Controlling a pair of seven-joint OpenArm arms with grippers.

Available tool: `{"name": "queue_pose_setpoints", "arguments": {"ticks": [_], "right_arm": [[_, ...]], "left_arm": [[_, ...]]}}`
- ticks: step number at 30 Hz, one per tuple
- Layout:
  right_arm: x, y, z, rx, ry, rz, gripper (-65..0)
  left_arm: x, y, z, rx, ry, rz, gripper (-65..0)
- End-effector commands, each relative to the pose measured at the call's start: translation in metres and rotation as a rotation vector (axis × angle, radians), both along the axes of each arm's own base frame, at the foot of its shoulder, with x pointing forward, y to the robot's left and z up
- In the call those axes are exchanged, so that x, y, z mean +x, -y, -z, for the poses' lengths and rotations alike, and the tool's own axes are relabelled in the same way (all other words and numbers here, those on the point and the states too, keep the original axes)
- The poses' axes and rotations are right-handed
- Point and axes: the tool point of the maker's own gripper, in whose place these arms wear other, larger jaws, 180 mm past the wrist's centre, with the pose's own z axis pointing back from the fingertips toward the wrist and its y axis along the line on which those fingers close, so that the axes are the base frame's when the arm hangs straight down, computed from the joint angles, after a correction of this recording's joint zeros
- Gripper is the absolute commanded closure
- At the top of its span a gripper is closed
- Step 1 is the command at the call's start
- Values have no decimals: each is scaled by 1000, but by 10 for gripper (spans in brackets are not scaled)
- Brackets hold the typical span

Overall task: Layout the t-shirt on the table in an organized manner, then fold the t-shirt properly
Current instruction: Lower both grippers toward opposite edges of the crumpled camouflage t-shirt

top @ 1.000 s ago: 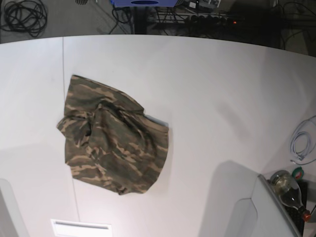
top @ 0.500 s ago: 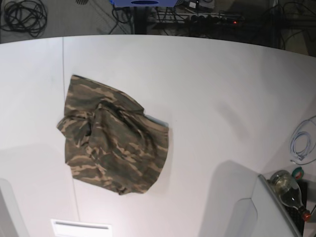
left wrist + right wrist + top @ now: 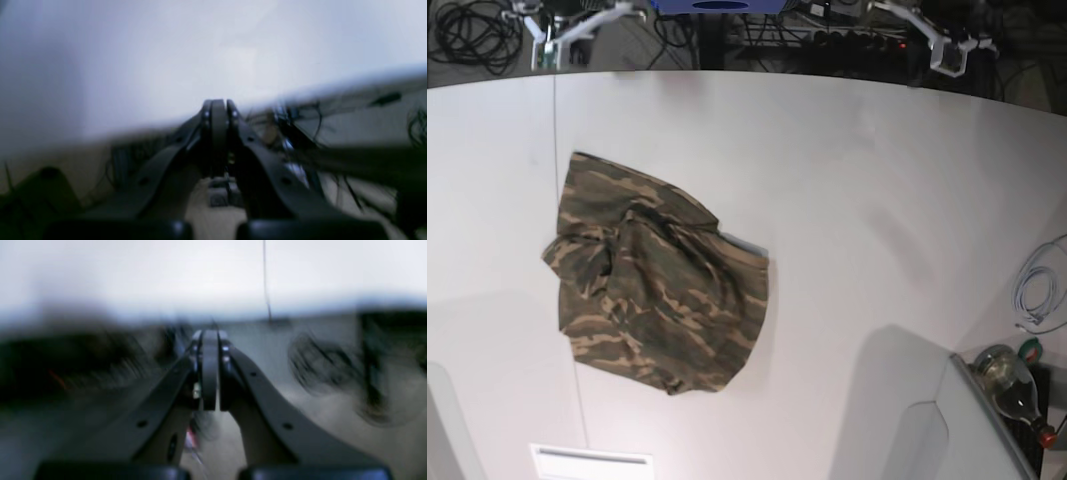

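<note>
Both wrist views heavily blurred, base view sharp, evenly lit, soft shadows near bottom

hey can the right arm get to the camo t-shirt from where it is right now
Probably yes. The t-shirt lies crumpled in the open on the table, with nothing on or around it. The right gripper is shut and empty, so it must open first.

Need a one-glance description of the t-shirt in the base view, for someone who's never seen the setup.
Start at the big white table and go to its left half, just right of the thin dark seam line. The t-shirt lies there in a rumpled, partly folded heap. It is the only camouflage-print cloth on the table, in olive, brown and tan.
</note>
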Motion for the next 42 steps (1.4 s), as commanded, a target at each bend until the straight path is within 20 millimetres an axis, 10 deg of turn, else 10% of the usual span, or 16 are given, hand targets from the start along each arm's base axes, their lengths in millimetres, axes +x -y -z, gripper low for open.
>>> {"name": "queue_pose_setpoints", "arguments": {"ticks": [1, 5, 14, 26, 32, 35, 38, 42], "right_arm": [[22, 2, -13, 5, 78, 6, -12], [70, -3, -20, 67, 112, 17, -42], [140, 21, -19, 0, 112, -91, -473], [165, 63, 35, 15, 6, -24, -473], [163, 50, 56, 60, -48, -14, -468], [157, 48, 62, 67, -97, -17, -326], [154, 50, 62, 66, -109, -12, -8], [149, 70, 45, 38, -68, 32, -14]], "left_arm": [[23, -2, -11, 10, 49, -2, 0], [67, -5, -10, 13, -7, -54, 0], [106, -32, -26, -244, 10, -336, 0], [152, -1, -11, -243, 4, -218, 0], [172, 14, 4, -165, -12, -154, -306], [180, 12, 4, -157, -8, -153, -321], [189, 8, 5, -154, -4, -160, -321], [202, 19, 13, -150, -23, -127, -321]]}}
